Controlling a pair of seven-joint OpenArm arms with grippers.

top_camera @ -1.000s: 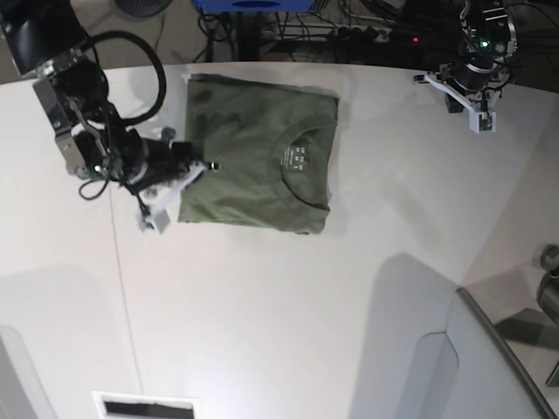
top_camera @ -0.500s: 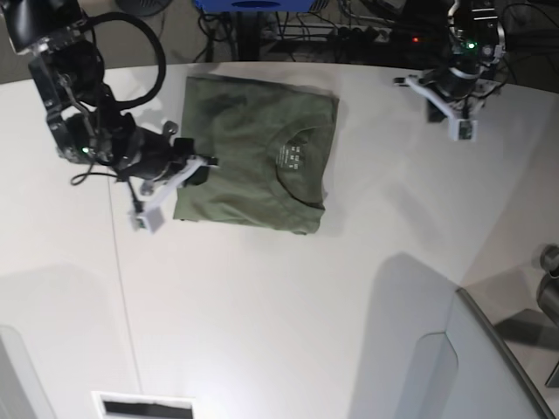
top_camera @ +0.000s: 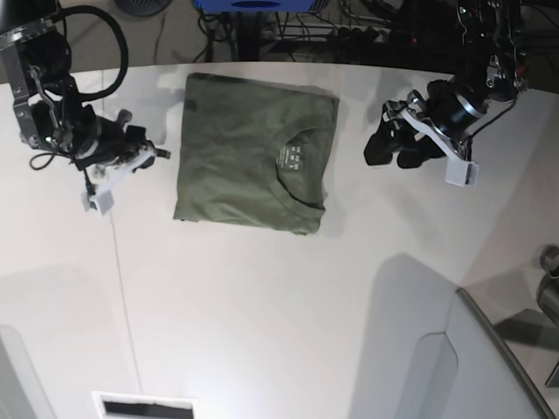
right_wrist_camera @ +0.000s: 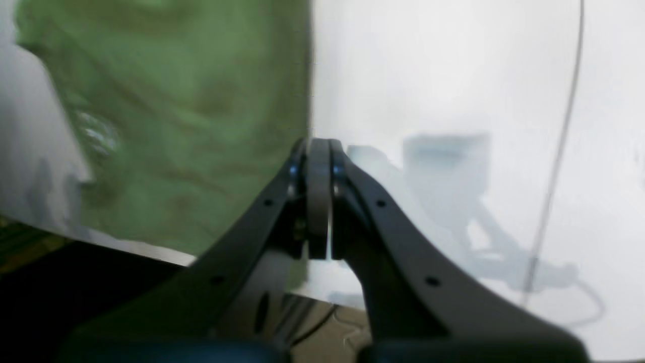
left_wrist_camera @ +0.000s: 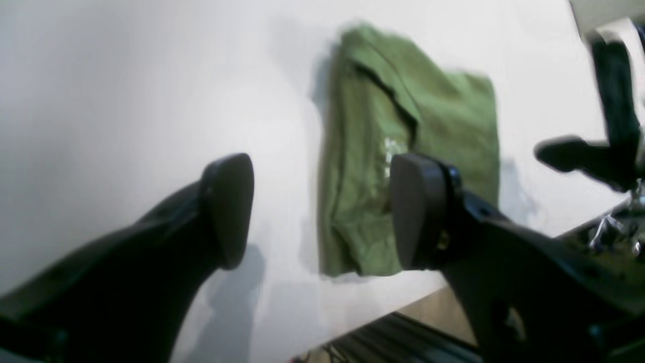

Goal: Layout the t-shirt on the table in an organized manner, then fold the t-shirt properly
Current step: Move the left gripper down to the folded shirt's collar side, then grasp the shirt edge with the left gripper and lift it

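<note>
T-shirt [top_camera: 253,157]: folded rectangle, upper centre of table [top_camera: 279,305]. Left gripper [left_wrist_camera: 322,212]: jaws spread, empty, right of frame. Right gripper [right_wrist_camera: 318,191]: pads pressed together, seemingly nothing between, left of frame. Risk: a returning arm snagging an edge, undoing the fold.

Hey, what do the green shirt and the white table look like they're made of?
The shirt looks like soft matte knit fabric, likely cotton: it creases, lies limp, and has a ribbed collar. The table looks like a hard, smooth, matte white laminate or painted board: it shows soft shadows, no grain, and a thin seam.
</note>
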